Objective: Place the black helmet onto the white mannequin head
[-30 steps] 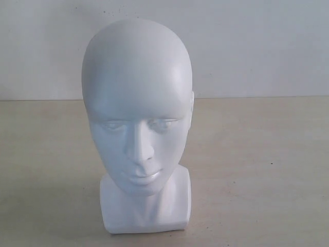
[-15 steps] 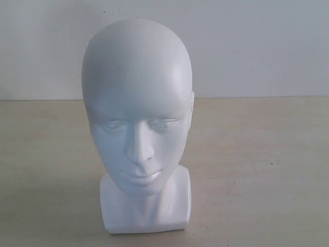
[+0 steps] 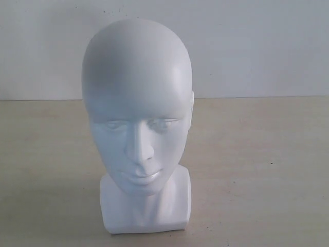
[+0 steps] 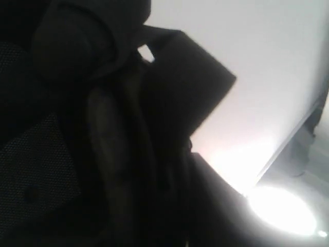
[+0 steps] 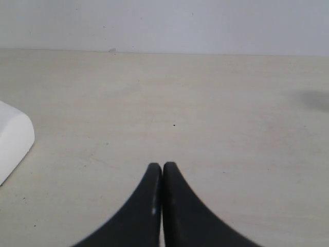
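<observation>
Exterior, right wrist: bright, even. Sheen on white mannequin head point(image 3: 175, 82). Left wrist: dark, blurred, backlit glare.

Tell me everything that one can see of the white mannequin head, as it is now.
The white mannequin head is bald, smooth and glossy, apparently of plastic, with a moulded face: closed-looking eyes, nose, lips, and the edge of one ear. A short neck joins it to a blocky base with rounded corners. It stands upright on the pale table, facing the exterior camera, in front of a white wall. Its crown is bare; nothing but the table touches it in this view.
</observation>
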You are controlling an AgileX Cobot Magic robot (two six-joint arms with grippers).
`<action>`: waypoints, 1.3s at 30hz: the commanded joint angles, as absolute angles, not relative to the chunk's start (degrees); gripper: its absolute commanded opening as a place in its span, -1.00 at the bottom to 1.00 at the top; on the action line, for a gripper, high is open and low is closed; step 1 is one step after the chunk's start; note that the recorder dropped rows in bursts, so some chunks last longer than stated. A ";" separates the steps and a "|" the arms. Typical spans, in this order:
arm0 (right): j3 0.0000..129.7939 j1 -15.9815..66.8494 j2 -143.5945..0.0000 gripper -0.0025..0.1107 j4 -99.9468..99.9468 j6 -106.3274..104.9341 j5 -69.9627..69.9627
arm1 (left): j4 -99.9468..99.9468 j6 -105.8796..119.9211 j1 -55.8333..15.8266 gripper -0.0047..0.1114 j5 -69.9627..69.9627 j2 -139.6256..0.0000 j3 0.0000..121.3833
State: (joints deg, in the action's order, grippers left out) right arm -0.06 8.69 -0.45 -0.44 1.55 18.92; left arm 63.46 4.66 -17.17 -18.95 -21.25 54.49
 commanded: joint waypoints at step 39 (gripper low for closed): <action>0.00 8.48 0.00 -0.96 -0.57 1.33 18.46 | 99.95 20.20 -17.26 -0.84 -21.29 -22.79 72.24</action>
State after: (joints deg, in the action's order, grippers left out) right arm -0.06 8.69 -0.45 -0.44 1.55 18.92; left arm 98.80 20.90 -17.17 -21.10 -21.64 70.81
